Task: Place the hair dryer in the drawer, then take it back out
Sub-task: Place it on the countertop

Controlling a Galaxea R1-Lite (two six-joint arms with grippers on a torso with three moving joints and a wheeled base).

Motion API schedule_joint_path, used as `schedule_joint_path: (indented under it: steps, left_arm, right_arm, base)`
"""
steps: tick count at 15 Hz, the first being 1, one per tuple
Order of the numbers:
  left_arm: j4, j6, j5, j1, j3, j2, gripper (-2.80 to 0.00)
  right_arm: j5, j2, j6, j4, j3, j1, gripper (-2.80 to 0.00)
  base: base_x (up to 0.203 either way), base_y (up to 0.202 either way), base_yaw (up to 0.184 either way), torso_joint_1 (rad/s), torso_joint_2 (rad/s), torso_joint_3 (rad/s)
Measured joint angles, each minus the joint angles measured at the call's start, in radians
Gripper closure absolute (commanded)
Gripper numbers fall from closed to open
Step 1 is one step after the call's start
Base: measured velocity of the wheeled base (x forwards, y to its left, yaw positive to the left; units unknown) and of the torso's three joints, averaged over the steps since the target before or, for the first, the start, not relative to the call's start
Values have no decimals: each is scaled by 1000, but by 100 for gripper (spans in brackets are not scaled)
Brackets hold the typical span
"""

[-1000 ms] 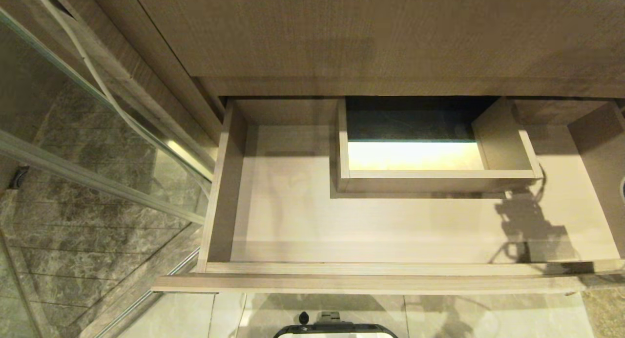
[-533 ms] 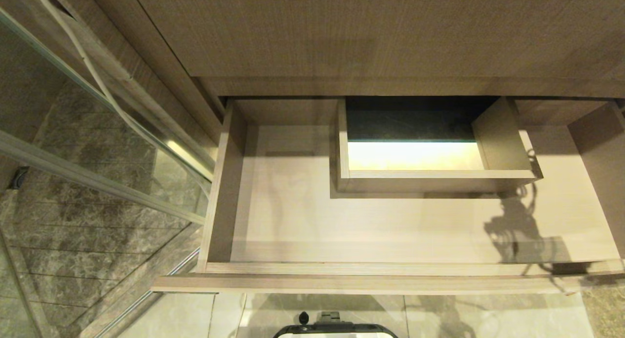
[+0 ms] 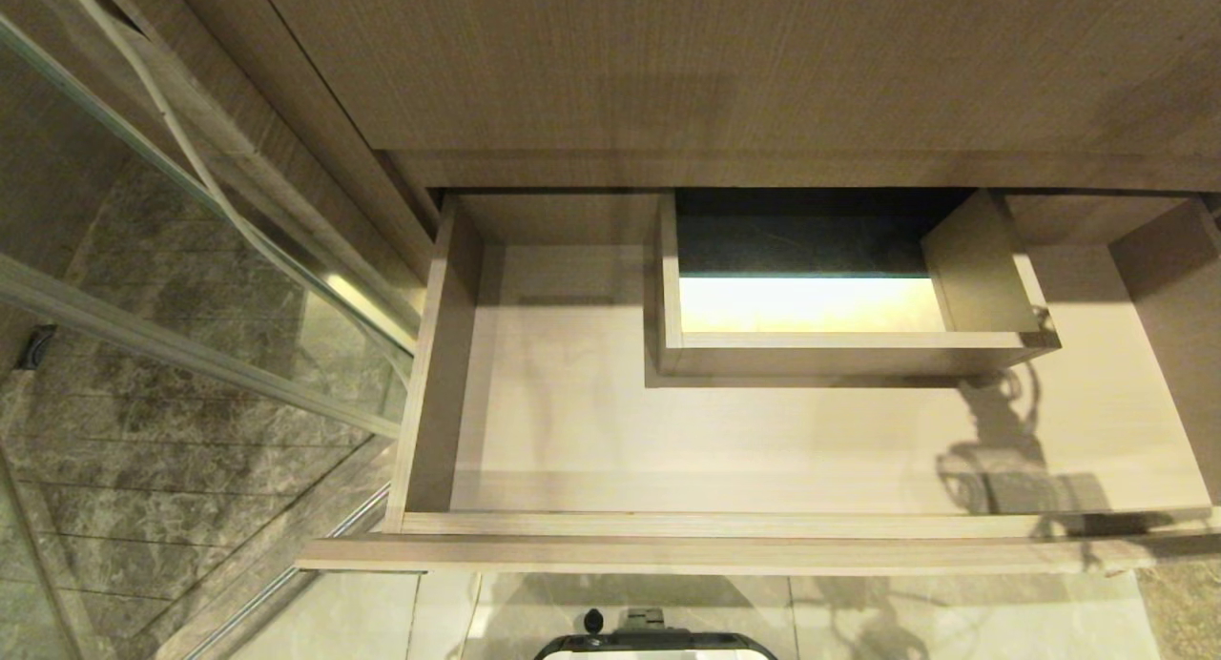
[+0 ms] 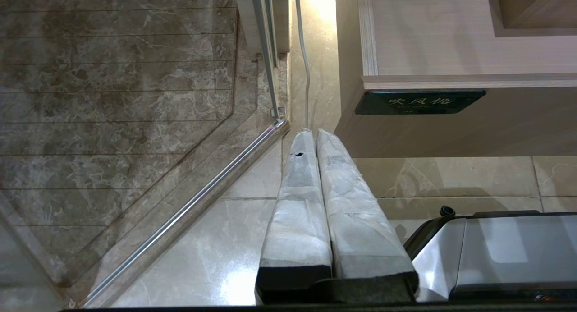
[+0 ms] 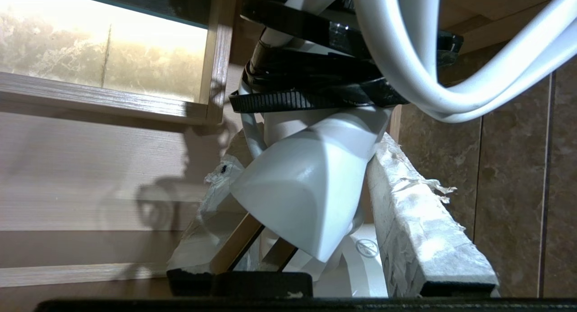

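White plastic, the hair dryer (image 5: 311, 190), is held clamped between the jaws of the right gripper (image 5: 315, 231), with its cord (image 5: 405, 55) looped overhead and cinched by a dark strap (image 5: 311, 77), presumably so nothing trails. It is carried over the right end of the open drawer (image 3: 763, 536), beside the boxed notch (image 3: 858, 350); only its shadow is seen in the head view. The drawer floor lies bare, so placing is judged not yet done. The left gripper (image 4: 315, 136) is parked over the floor, jaws pressed together.

The drawer (image 3: 572, 431) stands open with a bare floor; only its boxed notch (image 3: 839, 350) blocks the rear middle.
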Motion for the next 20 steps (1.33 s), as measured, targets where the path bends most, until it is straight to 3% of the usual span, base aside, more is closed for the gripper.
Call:
schedule_joint_path:
  steps: [5, 14, 20]
  left_arm:
    - [0, 0, 0, -1, 0, 0, 0]
    - [-1, 0, 0, -1, 0, 0, 0]
    - [0, 0, 0, -1, 0, 0, 0]
  right_arm:
    - [-1, -18, 1, -1, 8, -1, 0]
    - [-1, -34, 1, -2, 23, -1, 0]
    - [0, -41, 0, -10, 26, -1, 0]
  base:
    - [0, 0, 0, 95, -136, -51]
    - [0, 0, 0, 183, -476, -224]
    - [0, 0, 0, 377, -491, -241]
